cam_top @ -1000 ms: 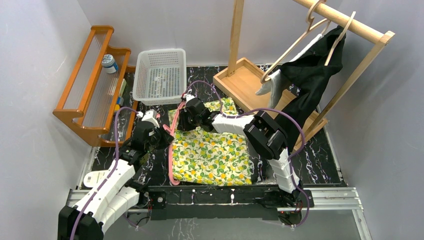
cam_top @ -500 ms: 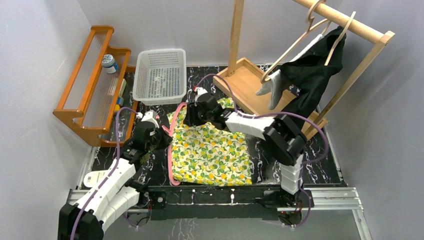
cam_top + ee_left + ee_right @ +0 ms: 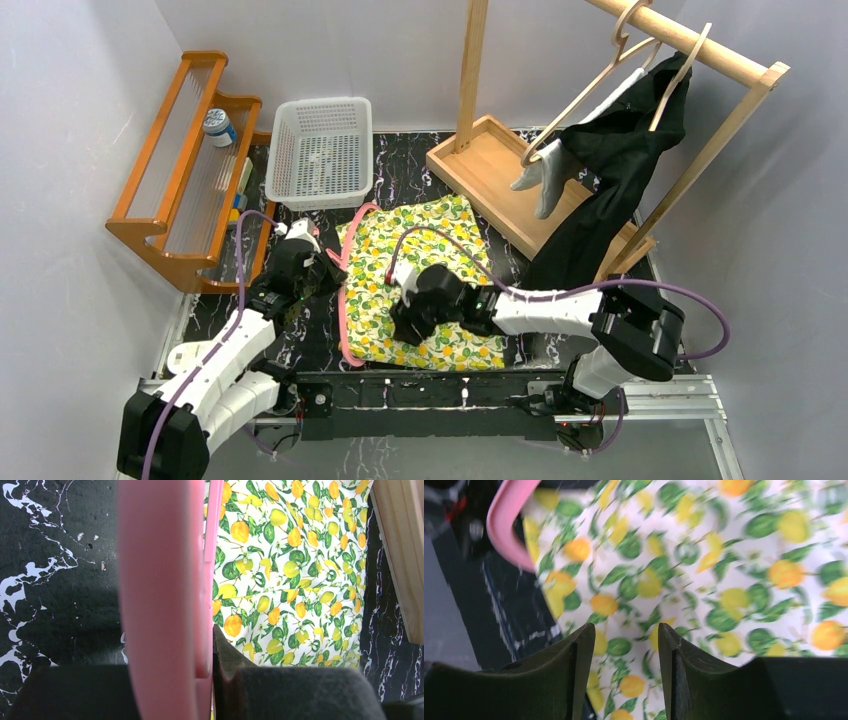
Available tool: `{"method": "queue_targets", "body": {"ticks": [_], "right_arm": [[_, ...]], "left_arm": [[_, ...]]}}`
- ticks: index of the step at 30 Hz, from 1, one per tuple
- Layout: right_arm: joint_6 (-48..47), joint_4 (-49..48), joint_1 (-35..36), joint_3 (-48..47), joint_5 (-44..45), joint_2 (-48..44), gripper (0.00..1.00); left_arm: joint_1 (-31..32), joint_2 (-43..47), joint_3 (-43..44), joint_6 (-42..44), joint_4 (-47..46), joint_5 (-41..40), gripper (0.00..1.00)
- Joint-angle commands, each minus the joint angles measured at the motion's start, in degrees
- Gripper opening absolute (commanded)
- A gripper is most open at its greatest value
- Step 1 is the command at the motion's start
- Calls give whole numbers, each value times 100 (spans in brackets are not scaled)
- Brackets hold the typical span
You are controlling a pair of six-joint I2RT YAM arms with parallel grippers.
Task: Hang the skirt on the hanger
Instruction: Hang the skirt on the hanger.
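Left claw clamps hanger; skirt beside it.

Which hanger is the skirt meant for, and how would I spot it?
Look at the dark marbled table, where a lemon-print skirt lies flat. Along its left edge runs the hanger: pink plastic, unlike the wooden hangers on the rail.

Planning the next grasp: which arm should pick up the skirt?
Right. The right gripper hangs open and empty over the skirt's near-left part. The left gripper is shut on the pink hanger beside the skirt, so it's occupied.
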State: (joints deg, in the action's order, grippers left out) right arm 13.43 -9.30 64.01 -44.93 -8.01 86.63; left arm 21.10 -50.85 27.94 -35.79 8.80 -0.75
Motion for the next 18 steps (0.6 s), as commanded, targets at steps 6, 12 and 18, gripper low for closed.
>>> {"method": "queue_targets", "body": {"ticks": [6,12,18], "right_arm": [[-1471,-1075,1035,338,495,-195,58],[-1882,-989,1292,75,408,270,55],[-2061,-802,1433,-68,175,497,50]], "left_arm": [[-7,-62,159,-38,177,-44,0],[-10,-123,179,-46,175,-5,0],[-9,-202,251,19,175,20,0]]}}
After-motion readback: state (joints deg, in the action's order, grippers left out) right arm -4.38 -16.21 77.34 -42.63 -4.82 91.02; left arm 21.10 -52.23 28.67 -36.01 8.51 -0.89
